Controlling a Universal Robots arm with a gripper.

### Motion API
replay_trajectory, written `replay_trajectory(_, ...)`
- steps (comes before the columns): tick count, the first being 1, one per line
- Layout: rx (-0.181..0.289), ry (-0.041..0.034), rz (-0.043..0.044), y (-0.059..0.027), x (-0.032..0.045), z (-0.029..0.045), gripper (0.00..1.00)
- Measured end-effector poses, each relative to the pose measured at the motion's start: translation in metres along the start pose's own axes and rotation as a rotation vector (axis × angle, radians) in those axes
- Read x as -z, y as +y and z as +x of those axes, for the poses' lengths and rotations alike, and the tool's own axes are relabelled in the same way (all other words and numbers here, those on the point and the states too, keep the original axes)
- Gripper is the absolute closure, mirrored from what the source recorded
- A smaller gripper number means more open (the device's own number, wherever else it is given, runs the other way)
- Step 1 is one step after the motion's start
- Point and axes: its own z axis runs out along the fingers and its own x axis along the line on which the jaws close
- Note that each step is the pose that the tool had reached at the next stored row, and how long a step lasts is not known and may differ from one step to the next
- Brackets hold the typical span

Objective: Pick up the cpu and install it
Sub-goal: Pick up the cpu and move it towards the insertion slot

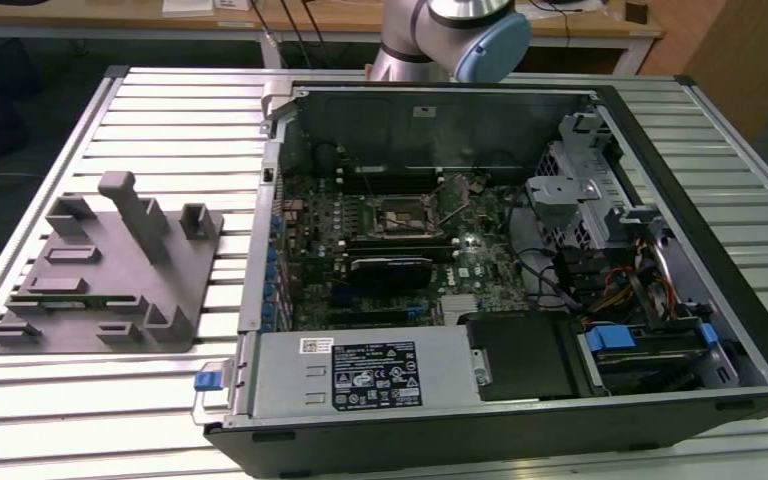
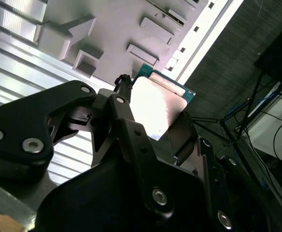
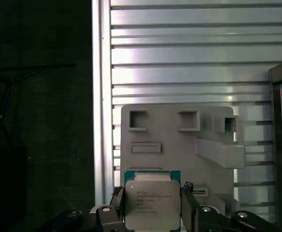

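The black gripper squeezes the cpu tight between its two fingers, one on each side. The cpu is held over the grey holder block. Farther off lies the striped metal table.

1. Arm: silver-grey metal tube with a round joint housing.
2. Joint cap: light blue, round, domed.
3. Gripper: matte black; angular linkage bars on a broad body.
4. Screws: round silver heads, several in the second wrist view, set into the black links.
5. Fingers: black, with silver screw heads at their bases in the first wrist view.
6. Wire: thin, black, kinked, beside 1 fingertip.
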Motion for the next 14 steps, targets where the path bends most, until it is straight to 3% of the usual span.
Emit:
replay_trajectory(5, 0.000, 0.0004, 0.0002, 0.0002, 0.0004, -0.0018, 0.45)
replay_trajectory(14, 0.000, 0.0002, 0.0001, 0.0011, 0.0000, -0.0156, 0.45)
